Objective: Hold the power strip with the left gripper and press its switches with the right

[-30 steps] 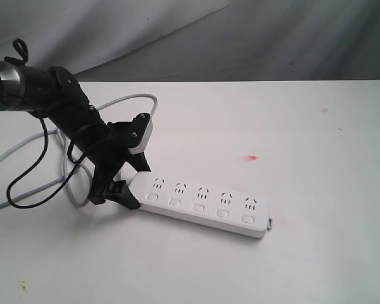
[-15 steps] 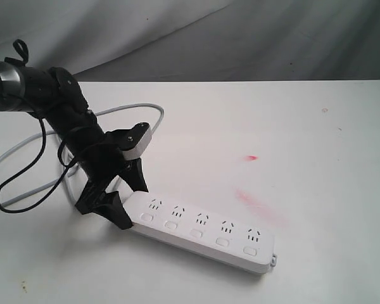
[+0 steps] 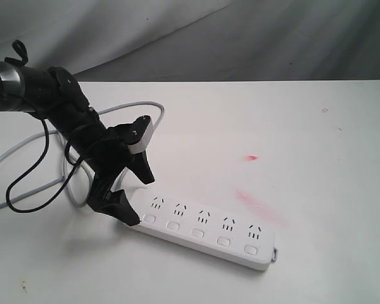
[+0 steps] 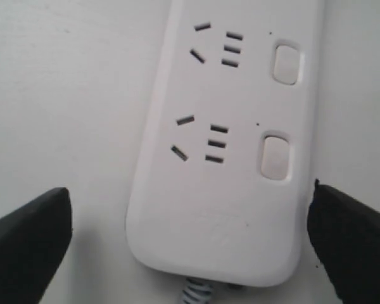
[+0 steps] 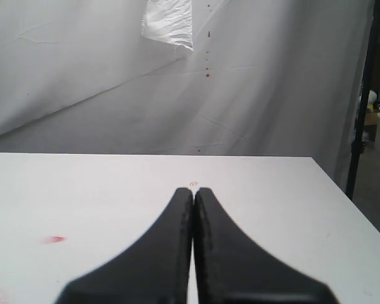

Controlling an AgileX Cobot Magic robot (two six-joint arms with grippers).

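Observation:
The white power strip [image 3: 206, 228] lies flat on the white table, its row of square switches [image 3: 198, 233] along the near edge. My left gripper [image 3: 138, 196] is open and straddles the strip's cord end. In the left wrist view the strip [image 4: 228, 164] sits between the two black fingers [image 4: 25, 244], with a clear gap on one side and the other finger close beside its edge; two switches [image 4: 275, 155] show there. My right gripper [image 5: 193, 190] is shut on nothing above bare table and does not appear in the exterior view.
The strip's grey cord [image 3: 114, 111] loops behind the left arm toward the table's left edge. A black cable [image 3: 25, 183] hangs from that arm. Red marks [image 3: 252, 157] stain the table beyond the strip. A grey cloth backdrop stands behind the table.
The power strip has slid toward the front of the table with the left gripper on its end. The left jaws have since spread wider. The right gripper has not changed.

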